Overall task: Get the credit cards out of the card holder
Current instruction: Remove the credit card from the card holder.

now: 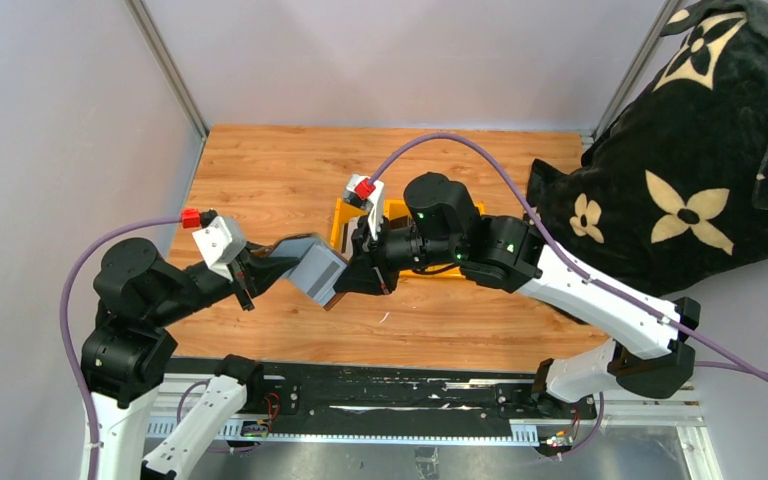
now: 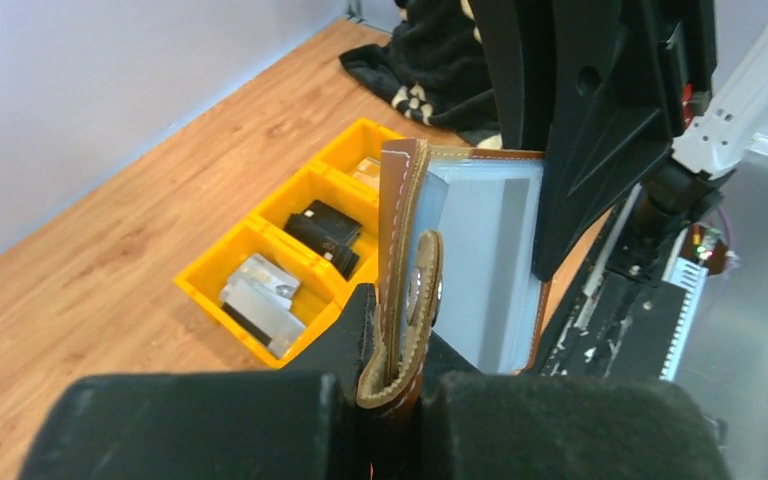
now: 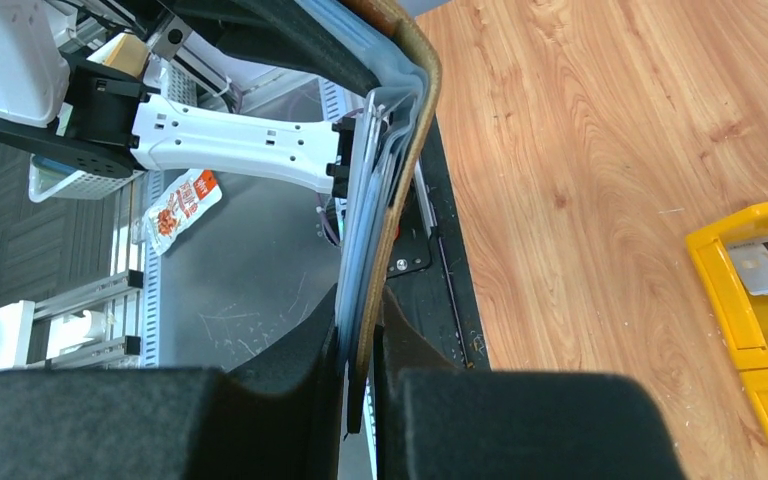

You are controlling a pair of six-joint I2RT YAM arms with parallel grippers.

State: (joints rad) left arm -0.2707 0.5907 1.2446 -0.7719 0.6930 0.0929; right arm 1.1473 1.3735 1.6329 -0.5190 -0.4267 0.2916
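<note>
The card holder (image 1: pixel 312 268) hangs above the table between my two grippers, opened out with its silvery-grey inside (image 2: pixel 480 260) showing. My left gripper (image 1: pixel 263 268) is shut on its brown flap by the snap tab (image 2: pixel 422 290). My right gripper (image 1: pixel 357 276) is shut on the opposite edge (image 3: pixel 365 340). Credit cards lie in the yellow bin (image 2: pixel 222 272): silvery ones (image 2: pixel 260 292), black ones (image 2: pixel 325 232) and a pale one (image 2: pixel 368 170), each kind in its own compartment. Whether a card sits in the holder's slots I cannot tell.
The yellow three-compartment bin (image 1: pixel 342 222) stands behind the holder, mostly hidden by the right arm. A black blanket with tan flowers (image 1: pixel 680 190) is heaped at the back right. A black rail (image 1: pixel 410 385) runs along the near table edge.
</note>
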